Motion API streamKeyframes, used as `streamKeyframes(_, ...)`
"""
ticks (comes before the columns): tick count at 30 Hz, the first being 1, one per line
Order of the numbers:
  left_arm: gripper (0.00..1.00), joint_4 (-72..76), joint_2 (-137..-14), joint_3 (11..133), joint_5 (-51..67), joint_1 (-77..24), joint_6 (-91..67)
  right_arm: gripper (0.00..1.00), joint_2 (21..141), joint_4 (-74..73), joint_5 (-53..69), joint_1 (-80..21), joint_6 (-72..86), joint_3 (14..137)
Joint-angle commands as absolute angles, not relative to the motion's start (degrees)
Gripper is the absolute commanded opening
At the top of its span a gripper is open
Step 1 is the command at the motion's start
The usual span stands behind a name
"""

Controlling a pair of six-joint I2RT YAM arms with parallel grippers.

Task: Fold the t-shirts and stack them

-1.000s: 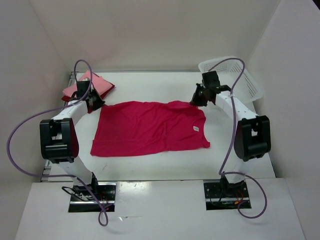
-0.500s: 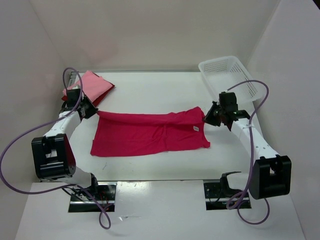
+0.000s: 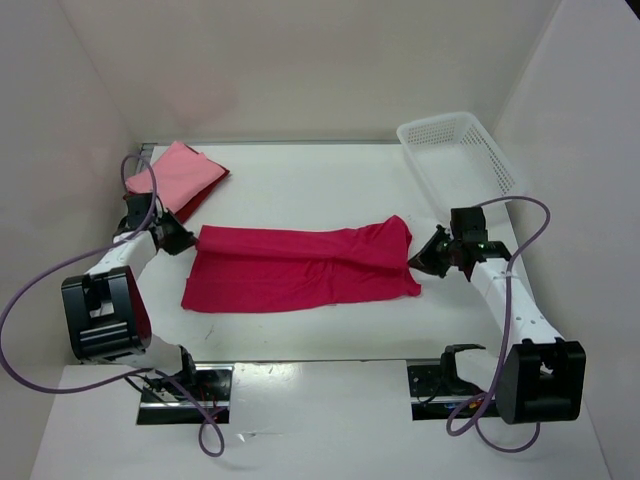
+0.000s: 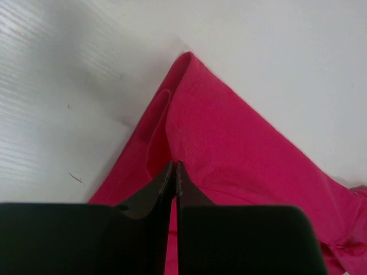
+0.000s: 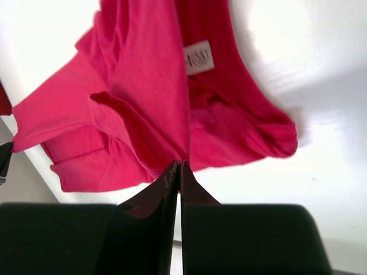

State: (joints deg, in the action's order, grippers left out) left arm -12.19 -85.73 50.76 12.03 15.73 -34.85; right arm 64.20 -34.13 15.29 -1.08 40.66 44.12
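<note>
1st fold of crimson shirt [image 3: 300, 268] lies flat. Jaws near-closed, left gripper [image 3: 180, 240] and right gripper [image 3: 427, 256] each seem to pinch an end. Next, I judge: release, then fold crosswise

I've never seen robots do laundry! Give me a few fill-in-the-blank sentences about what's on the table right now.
1. The table holds ___ shirts in all.
2. The pink shirt lies on a darker shirt whose colour is ___.
3. The left hand and right hand are at opposite ends of the magenta shirt; the white basket stands nearer the ___ one.
Missing words: three; red; right.
</note>
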Motion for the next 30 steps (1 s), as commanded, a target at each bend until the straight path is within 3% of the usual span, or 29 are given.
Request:
streamKeyframes(1, 0.11, -12.7, -82.5, 49.0, 14.1, 17.9, -36.8, 0.09, 61.6, -36.9, 17.0, -0.4, 43.3, 42.3)
streamKeyframes(8, 0.33, -13.9, -74.8, 48.0, 9.6, 17.9, -39.6, 0.30, 58.8, -38.7, 15.8, -0.4, 43.3, 43.3)
streamKeyframes(11, 0.31, -12.3, -71.6, 47.5, 9.7, 17.9, -39.6, 0.30, 59.5, -35.5, 15.2, -2.7, 40.3, 46.0)
streamKeyframes(12, 0.31, -11.3, -72.7, 47.5, 11.1, 17.3, -39.6, 0.19, 60.9, -34.9, 13.6, -3.9, 39.7, 46.8)
streamKeyframes(15, 0.30, -8.6, -76.1, 48.6, 12.5, 12.4, -39.6, 0.00, 70.5, -31.7, 7.3, -13.9, 38.7, 51.8)
streamKeyframes(17, 0.30, -7.9, -77.8, 49.5, 12.0, 9.9, -40.2, 0.00, 77.1, -28.9, 5.0, -19.6, 36.9, 55.1)
streamKeyframes(19, 0.30, -7.3, -80.8, 50.3, 12.0, 7.0, -40.7, 0.06, 82.2, -25.3, 4.3, -21.7, 36.9, 57.3)
streamKeyframes(22, 0.30, -5.6, -84.5, 50.3, 12.6, 4.5, -41.4, 0.30, 85.9, -22.2, 3.7, -23.0, 35.7, 58.4)
streamKeyframes(28, 0.30, -3.8, -88.5, 49.7, 12.6, 3.8, -41.9, 0.45, 91.6, -20.9, 1.8, -24.2, 33.8, 61.0)
streamKeyframes(30, 0.30, -3.3, -90.4, 50.4, 13.1, 3.3, -41.9, 0.47, 93.9, -20.9, 1.8, -24.2, 33.1, 61.5)
